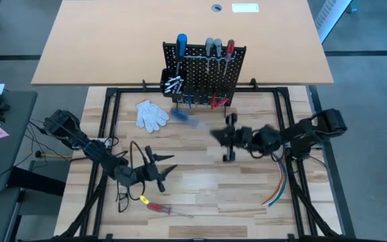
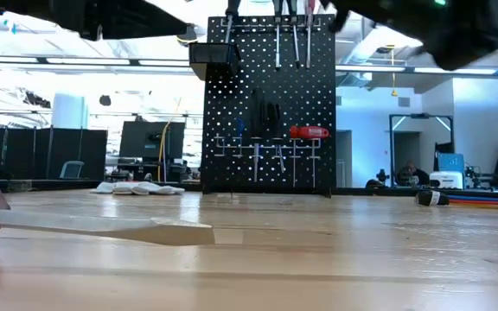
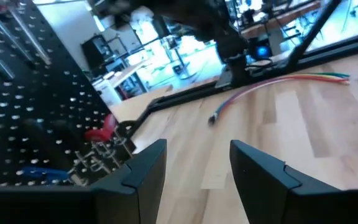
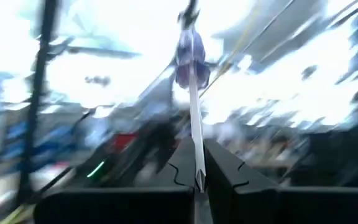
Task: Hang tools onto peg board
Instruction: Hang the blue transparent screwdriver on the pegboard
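Red screwdriver (image 1: pixel 161 209) lies at tabletop's near edge; left gripper (image 1: pixel 168 165) fingers wide, empty; right gripper (image 4: pixel 196 180) pinches blue screwdriver (image 4: pixel 192 59), next hang on peg board (image 1: pixel 207 70).

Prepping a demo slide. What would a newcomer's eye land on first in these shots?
First the black peg board standing at the table's far edge, screwdrivers already hung along its top and a red-handled tool lower down. Next the right gripper, mid-table in front of the board, shut on a blue-handled screwdriver by its shaft. The left gripper sits open near the front, beside a red screwdriver lying on the wood.
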Tool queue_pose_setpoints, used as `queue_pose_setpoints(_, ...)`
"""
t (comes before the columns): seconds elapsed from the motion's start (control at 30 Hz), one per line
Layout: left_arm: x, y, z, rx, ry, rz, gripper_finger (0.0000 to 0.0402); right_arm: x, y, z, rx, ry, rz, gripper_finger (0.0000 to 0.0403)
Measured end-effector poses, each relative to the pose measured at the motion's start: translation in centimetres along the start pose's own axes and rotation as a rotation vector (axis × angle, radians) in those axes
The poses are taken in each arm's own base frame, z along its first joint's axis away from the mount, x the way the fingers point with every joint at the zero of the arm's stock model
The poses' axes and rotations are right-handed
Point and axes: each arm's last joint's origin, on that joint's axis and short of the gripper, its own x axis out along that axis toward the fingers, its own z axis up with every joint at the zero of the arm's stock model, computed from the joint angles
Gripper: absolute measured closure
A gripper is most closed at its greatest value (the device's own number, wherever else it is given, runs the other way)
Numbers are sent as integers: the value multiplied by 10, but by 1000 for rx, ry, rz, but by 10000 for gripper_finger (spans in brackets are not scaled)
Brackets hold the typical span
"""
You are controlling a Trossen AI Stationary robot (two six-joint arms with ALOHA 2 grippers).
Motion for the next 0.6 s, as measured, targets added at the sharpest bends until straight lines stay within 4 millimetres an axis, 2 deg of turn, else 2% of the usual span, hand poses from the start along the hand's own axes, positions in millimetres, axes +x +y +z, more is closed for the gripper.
queue_pose_setpoints(0.2, 1, -1, -3, -28, 12, -17, 228, 33, -27, 18, -152, -97, -170, 385)
queue_pose_setpoints(0.5, 1, -2, -7, -18, 40, -24, 228, 66, -72, 46, -205, -233, -375, 385)
queue_pose_setpoints(0.6, 1, -2, -7, -17, 42, -23, 228, 77, -82, 43, -189, -249, -418, 385)
